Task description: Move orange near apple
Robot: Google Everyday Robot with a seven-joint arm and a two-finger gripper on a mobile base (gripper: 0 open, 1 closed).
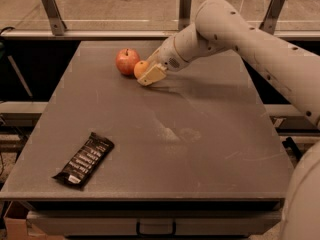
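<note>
- While the robot's pale gripper (145, 76) reaches over the far side of the flat grey table (150, 149) in the camera view, its fingers look open at the small dimpled orange (140, 68), just beside the round red apple (127, 61).
- The orange is judged firm, light and prone to rolling, best held across its middle.
- The print on the black snack wrapper (84, 160) is unreadable.

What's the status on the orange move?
Claw at the orange, far side of the table. Orange close beside the apple. Snack bar front-left, not in the way.

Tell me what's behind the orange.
The apple sits just behind and left of the orange. The gripper covers the orange's other side, so anything behind that part is hidden.
</note>
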